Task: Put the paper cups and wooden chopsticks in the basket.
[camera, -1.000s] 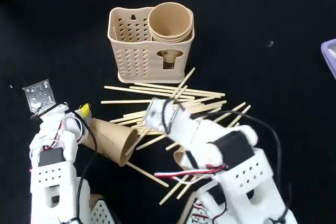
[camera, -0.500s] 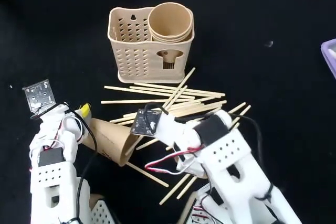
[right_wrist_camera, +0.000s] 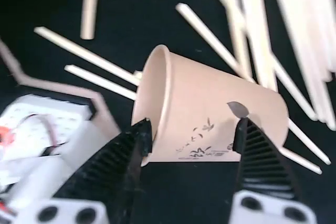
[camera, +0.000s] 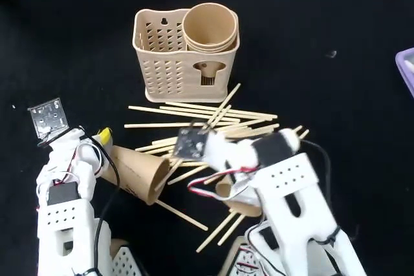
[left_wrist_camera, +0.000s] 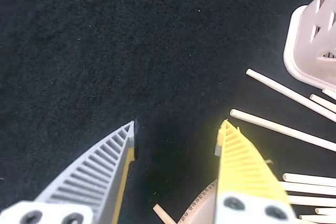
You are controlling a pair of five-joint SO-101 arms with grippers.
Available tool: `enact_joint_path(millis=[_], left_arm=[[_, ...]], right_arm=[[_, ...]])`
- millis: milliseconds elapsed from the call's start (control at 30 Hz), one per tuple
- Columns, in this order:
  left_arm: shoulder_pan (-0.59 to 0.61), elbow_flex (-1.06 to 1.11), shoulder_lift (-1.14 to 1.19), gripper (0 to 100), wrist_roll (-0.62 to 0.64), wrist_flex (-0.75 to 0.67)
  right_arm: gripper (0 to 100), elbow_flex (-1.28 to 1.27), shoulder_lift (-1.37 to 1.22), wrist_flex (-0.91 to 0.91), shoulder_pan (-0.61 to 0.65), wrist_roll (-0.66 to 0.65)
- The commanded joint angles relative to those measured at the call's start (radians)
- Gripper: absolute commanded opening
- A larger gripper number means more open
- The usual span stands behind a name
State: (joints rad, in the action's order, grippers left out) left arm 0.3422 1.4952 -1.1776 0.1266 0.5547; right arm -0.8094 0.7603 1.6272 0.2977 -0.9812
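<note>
High view shows a black surface (camera: 336, 108), with cables at the far edge and a purple object (camera: 406, 66) at the side beyond the right arm. Pale wooden chopsticks (camera: 213, 117) lie in a loose, crossing heap between the basket (camera: 168, 69) and the two arms, some running under the right arm. One paper cup (camera: 136, 172) lies on its side beside the left arm, its mouth toward the right arm. A second cup (right_wrist_camera: 210, 114), tan with a small dark drawing on its wall, lies on its side across several sticks. The right hand (right_wrist_camera: 192, 128) is spread above it, one black finger at the rim and the other over the body. The left hand (left_wrist_camera: 177, 125) is spread over bare surface. The beige perforated basket stands upright and holds nested cups (camera: 209, 27) in the compartment on the right arm's side.
</note>
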Motion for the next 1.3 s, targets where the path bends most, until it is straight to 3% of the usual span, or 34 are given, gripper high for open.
enact_joint_path(millis=[0, 100, 233, 467, 700, 900, 1267], left_arm=[[0.007, -0.013, -0.015, 25, -0.002, -0.018], [0.007, -0.013, -0.015, 25, -0.002, -0.018], [0.007, -0.013, -0.015, 25, -0.002, -0.018], [0.007, -0.013, -0.015, 25, -0.002, -0.018], [0.007, -0.013, -0.015, 25, -0.002, -0.015], [0.007, -0.015, -0.015, 25, -0.002, -0.014], [0.007, -0.015, -0.015, 25, -0.002, -0.014]], right_arm=[[25.7, 0.025, -0.005, -0.054, -0.129, -0.058], [20.1, 0.025, -0.005, -0.084, -0.193, -0.061], [0.4, 0.051, -0.004, -0.153, -0.276, -0.061], [1.0, 0.249, -0.007, -0.226, -0.535, -0.058], [1.0, 0.222, -0.012, -0.370, -0.730, -0.028], [1.0, 0.038, -0.048, -0.609, -0.792, 0.118], [1.2, 0.068, -0.139, -0.621, -0.868, 0.121]])
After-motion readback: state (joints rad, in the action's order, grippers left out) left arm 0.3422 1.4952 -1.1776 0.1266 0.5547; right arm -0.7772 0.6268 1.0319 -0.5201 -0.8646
